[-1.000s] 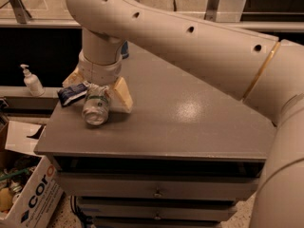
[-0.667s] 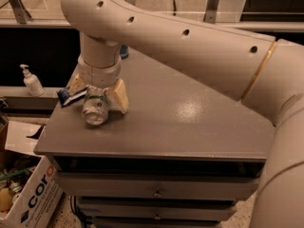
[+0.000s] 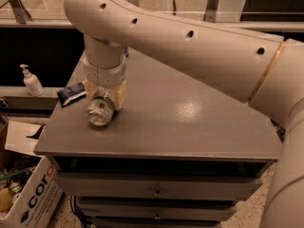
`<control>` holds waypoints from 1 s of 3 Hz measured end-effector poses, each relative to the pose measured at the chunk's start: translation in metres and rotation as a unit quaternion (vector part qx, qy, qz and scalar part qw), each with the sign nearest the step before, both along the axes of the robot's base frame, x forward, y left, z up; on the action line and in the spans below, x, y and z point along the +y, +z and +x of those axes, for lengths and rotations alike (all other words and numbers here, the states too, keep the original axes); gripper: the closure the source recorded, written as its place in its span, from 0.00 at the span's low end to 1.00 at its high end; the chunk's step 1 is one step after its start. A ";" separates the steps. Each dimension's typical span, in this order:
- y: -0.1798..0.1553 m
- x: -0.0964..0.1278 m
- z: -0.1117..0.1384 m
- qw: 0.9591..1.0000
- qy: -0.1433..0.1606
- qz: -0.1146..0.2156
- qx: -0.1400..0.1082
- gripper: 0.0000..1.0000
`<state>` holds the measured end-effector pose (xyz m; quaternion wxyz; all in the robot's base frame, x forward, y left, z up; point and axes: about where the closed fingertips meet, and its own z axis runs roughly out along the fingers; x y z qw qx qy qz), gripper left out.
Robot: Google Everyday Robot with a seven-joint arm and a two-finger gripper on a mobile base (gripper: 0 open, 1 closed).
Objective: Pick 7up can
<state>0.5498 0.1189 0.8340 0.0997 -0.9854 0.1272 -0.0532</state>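
Observation:
The 7up can (image 3: 99, 114) lies on its side near the front left of the grey table (image 3: 190, 127), its silver end facing the camera and a bit of green showing on its body. My gripper (image 3: 102, 100) comes straight down on it from the large cream arm. Its tan fingers (image 3: 119, 96) are closing in on both sides of the can. The can still looks to be resting on the tabletop. The rest of its body is hidden under the wrist.
A dark blue-and-white packet (image 3: 71, 93) lies on the table just left of the gripper. A white pump bottle (image 3: 31, 81) stands on a ledge at far left. A cardboard box (image 3: 26, 194) sits on the floor below left. Drawers (image 3: 156, 191) run under the table's front edge.
The right finger, splayed outward earlier, has drawn in toward the can. The wrist has shifted slightly to the right, and the can has barely moved.

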 end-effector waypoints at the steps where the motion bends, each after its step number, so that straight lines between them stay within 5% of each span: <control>1: 0.006 -0.004 0.001 1.000 -0.002 0.002 -0.006 0.87; 2: 0.026 -0.009 0.006 1.000 -0.008 0.018 -0.018 1.00; 3: 0.052 -0.018 0.014 0.998 -0.023 0.050 -0.023 1.00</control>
